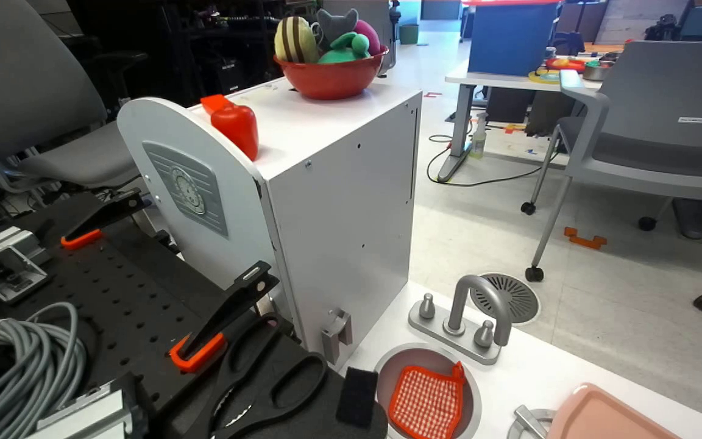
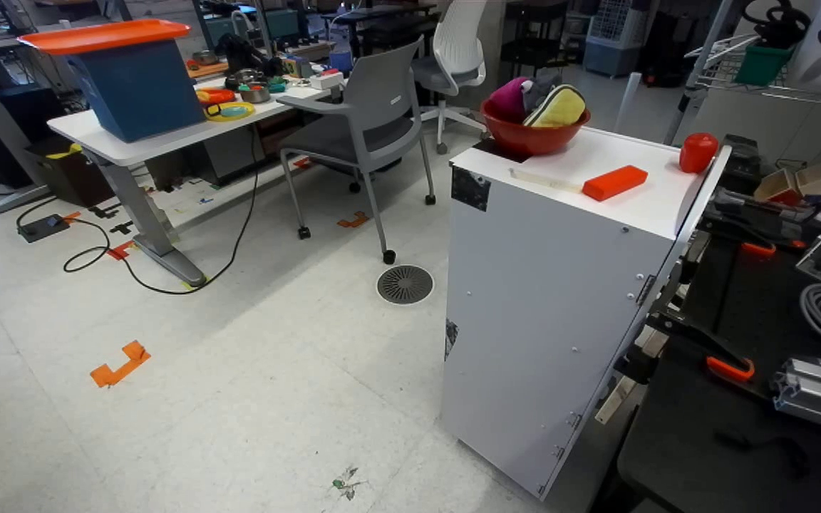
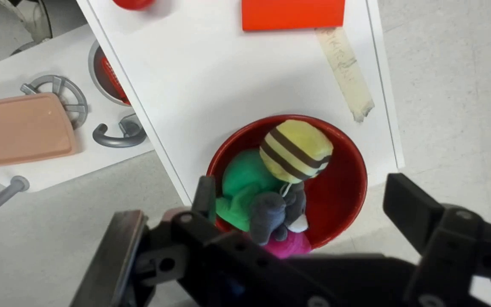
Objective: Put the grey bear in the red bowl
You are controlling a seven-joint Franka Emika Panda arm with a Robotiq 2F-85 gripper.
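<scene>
Grey bear (image 3: 274, 212) lies in the red bowl (image 3: 335, 185), touching the green toy (image 3: 247, 172), near the wrist-view lower edge of the bench (image 3: 186, 72); jaws wide apart.

Overhead wrist view, oblique exterior views, red bowl (image 3: 336, 187) shared

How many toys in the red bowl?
4 in the wrist view: striped toy top, green toy left, grey bear lower centre, magenta toy bottommost, partly covered. Others may be hidden underneath.
</scene>
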